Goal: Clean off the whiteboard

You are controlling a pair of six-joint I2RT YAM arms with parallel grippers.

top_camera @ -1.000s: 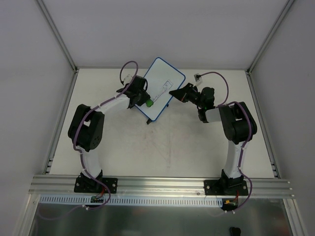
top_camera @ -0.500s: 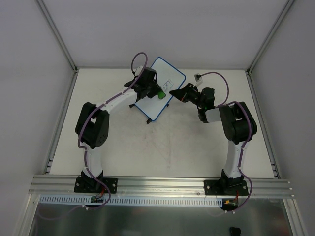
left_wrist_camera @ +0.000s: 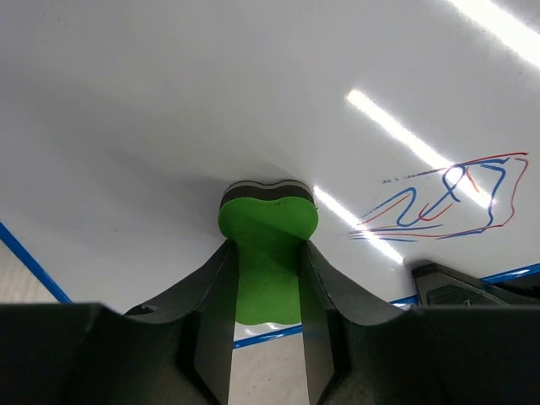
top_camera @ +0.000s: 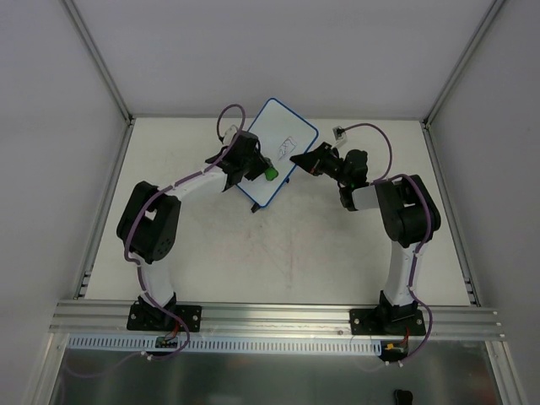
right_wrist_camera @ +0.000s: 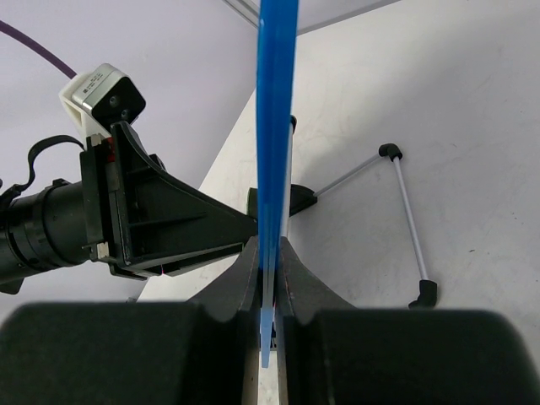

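The left pincer (left_wrist_camera: 267, 253) is clamped on the green eraser (left_wrist_camera: 268, 221), whose dark felt face presses against the whiteboard (left_wrist_camera: 169, 101). The right pincer (right_wrist_camera: 270, 253) is closed on the board's blue rim (right_wrist_camera: 276, 101), gripping it edge-on from the opposite side.

Several things could go wrong from here. The blue and red scribble (left_wrist_camera: 447, 198) is only partly erased and sits close to the rim where the right pincer holds. A wipe toward it therefore carries the eraser toward those fingers, and a long stroke could knock the two arms together. The board is gripped along a single thin edge (its wire stand (right_wrist_camera: 405, 202) lies out on the bench (top_camera: 295, 245) behind it and seems to bear little). A hard push from the eraser might twist the board in that grip or slide it free. The eraser is held by its lower half only, so drag across the surface could tip it between the fingers and lift the felt off the ink.

The whiteboard stands tilted at the far middle of the bench, between the two arms. The left pincer is against the board's writing face, beside the scribble. The right pincer is on the rim just beyond the marks.
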